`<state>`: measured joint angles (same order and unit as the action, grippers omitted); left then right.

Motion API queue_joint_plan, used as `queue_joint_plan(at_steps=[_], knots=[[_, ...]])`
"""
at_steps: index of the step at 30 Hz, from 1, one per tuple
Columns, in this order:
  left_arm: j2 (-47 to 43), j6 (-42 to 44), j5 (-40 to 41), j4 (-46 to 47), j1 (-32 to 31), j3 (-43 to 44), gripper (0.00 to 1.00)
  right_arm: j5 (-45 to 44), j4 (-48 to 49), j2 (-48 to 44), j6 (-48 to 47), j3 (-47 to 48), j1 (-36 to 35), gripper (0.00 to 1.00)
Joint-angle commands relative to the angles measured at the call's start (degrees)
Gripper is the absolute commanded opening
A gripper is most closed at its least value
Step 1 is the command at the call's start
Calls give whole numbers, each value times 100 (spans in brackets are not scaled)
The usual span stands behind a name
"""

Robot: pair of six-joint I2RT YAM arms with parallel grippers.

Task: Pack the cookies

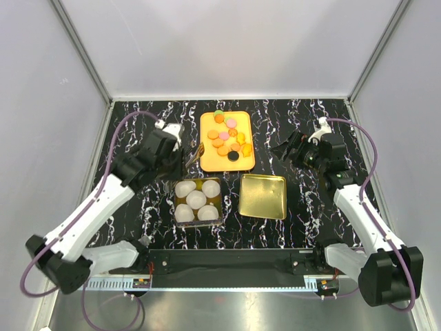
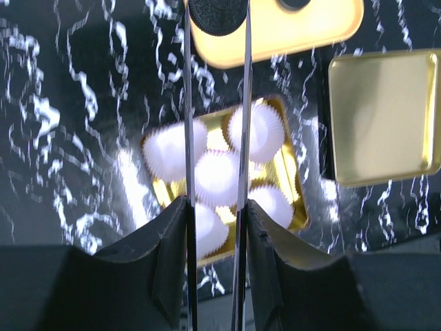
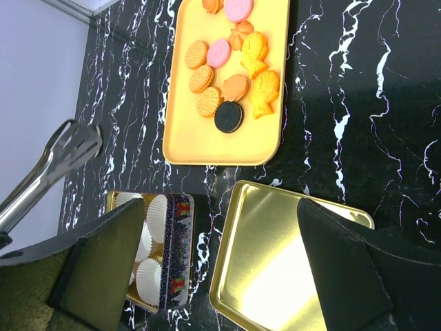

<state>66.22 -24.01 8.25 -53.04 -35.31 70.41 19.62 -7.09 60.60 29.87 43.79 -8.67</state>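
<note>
In the left wrist view the top edge cuts off the orange tray and the black cookie on it, and the tips of the tongs run out of frame there. The paper cups glare white and blurred, and the fingers of the left gripper cover the near side of the tin. In the right wrist view the fingers of the right gripper hide parts of tin and lid, the top edge clips two cookies, and the tongs run off the left edge.
</note>
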Motion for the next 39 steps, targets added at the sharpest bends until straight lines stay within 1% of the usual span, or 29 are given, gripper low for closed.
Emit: queue_joint_plan(at_steps=[1, 7, 11, 20, 27, 39], knots=[[-503, -235, 10, -154, -29, -308, 37, 130, 243, 31, 19, 15, -3, 100], [-1172, -482, 1, -496, -29, -783, 37, 157, 252, 75, 28, 15, -3, 100], [-1514, -648, -34, -532, -29, -1230, 37, 157, 270, 66, 37, -2, -3, 100], [-1796, -825, -122, -471, -29, -1776, 37, 183, 278, 66, 28, -11, -3, 100], [-1893, -851, -192, -471, -29, -1882, 37, 183, 296, 84, 45, -28, -3, 100], [-2174, -807, -166, -734, -29, -1855, 37, 183, 305, 93, 45, -28, 5, 100]])
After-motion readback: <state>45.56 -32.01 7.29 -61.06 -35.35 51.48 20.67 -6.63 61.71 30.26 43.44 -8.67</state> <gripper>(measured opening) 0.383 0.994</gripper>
